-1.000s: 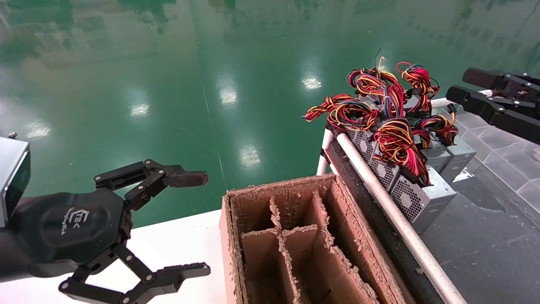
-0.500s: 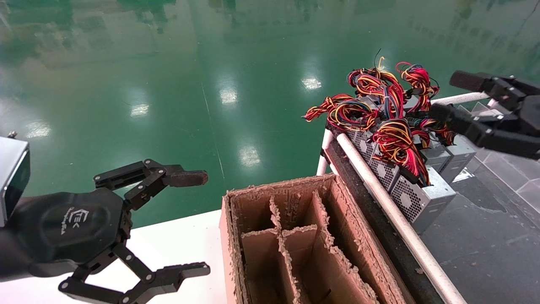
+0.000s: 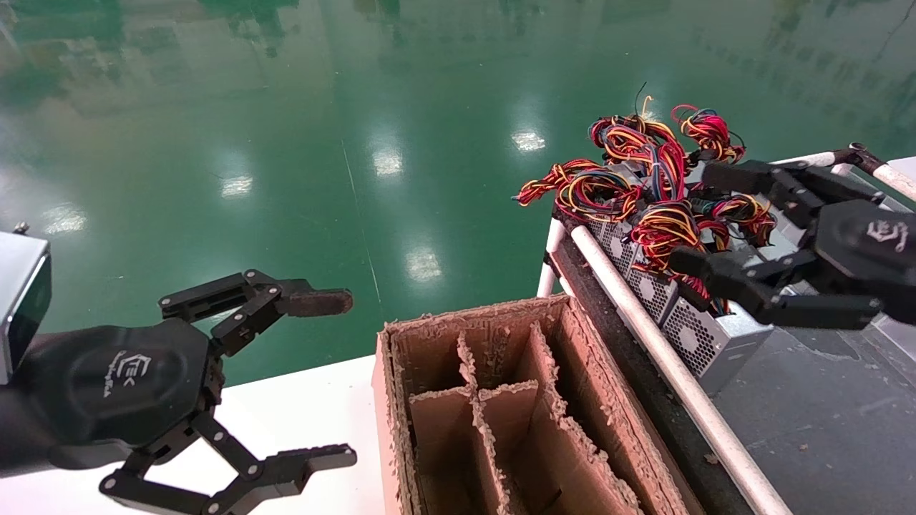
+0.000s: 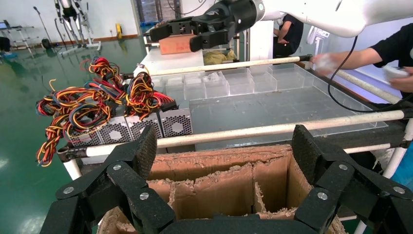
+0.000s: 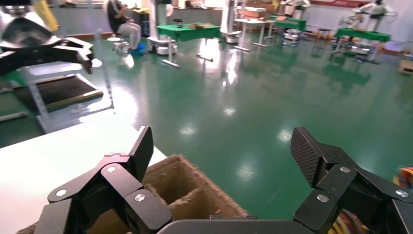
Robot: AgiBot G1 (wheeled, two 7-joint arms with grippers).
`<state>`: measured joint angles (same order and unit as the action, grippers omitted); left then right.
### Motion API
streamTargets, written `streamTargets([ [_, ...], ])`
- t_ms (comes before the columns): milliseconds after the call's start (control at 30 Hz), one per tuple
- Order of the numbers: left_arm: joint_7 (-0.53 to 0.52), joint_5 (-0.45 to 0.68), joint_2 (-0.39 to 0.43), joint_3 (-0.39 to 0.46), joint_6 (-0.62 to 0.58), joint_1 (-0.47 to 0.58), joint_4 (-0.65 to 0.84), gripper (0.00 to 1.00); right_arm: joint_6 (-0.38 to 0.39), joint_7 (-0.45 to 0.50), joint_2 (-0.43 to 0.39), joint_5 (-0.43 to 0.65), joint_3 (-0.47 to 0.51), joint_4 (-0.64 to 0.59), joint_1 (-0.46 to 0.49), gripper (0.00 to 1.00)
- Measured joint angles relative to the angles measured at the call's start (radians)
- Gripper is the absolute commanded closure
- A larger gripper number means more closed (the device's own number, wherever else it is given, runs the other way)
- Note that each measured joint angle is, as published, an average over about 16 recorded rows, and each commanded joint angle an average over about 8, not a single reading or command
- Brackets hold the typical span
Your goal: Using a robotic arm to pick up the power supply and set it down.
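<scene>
Right now my right gripper (image 3: 705, 218) hangs over the row of grey boxes at roughly 2 o'clock in the head view, fingers spread wide, nothing between them. One finger (image 3: 737, 177) sits by the wire bundles at the back, the other (image 3: 723, 279) lies low across the front of the nearest box. Can't tell if either finger actually touches wires or metal. Left-wrist view shows that same gripper (image 4: 185, 34) from afar, open, up above the rack w/ the white arm (image 4: 336, 14) behind it.

Power supply (image 3: 705, 336) = nearest grey box in the row, fan grille facing the white rail (image 3: 644, 325), red/yellow/black wire bundle (image 3: 669, 232) piled on top. It sits on the dark rack surface w/ like boxes (image 3: 637, 279) lined up behind it, each touching the next.

Left gripper (image 3: 343, 379) is parked at 8 o'clock, over the white table (image 3: 286, 415), fingers wide apart, empty; rusty pad on the upper fingertip.

Cardboard box (image 3: 401, 443) w/ ragged dividers sits at 6 o'clock, between the table and the rail, compartments empty as far as I can see. Green floor (image 3: 358, 143) beyond.
</scene>
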<state>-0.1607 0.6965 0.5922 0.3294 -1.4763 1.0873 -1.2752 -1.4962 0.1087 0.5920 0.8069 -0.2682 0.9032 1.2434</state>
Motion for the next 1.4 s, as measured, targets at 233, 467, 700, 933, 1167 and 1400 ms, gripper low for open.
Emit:
streamTargets([
  [233,0.000,0.000,0.000,0.000,0.000,0.000,0.000,0.00,0.000,0.017,0.004,-0.017,-0.002,0.083,-0.037,0.00],
  [467,0.000,0.000,0.000,0.000,0.000,0.000,0.000,0.00,0.000,0.034,0.008,-0.033,-0.005,0.166,-0.074,0.00],
  [700,0.000,0.000,0.000,0.001,0.000,0.000,0.000,0.00,0.000,0.052,0.013,-0.050,-0.007,0.249,-0.110,0.00],
  [933,0.000,0.000,0.000,0.001,0.000,0.000,0.000,0.00,0.000,0.068,0.016,-0.066,-0.010,0.328,-0.145,0.00],
  [1167,0.000,-0.001,0.000,0.001,0.001,0.000,0.000,0.00,0.000,0.079,0.019,-0.077,-0.011,0.383,-0.170,0.00],
  [1400,0.000,-0.001,0.000,0.001,0.001,0.000,0.000,0.00,0.000,0.083,0.020,-0.082,-0.011,0.399,-0.177,0.00],
])
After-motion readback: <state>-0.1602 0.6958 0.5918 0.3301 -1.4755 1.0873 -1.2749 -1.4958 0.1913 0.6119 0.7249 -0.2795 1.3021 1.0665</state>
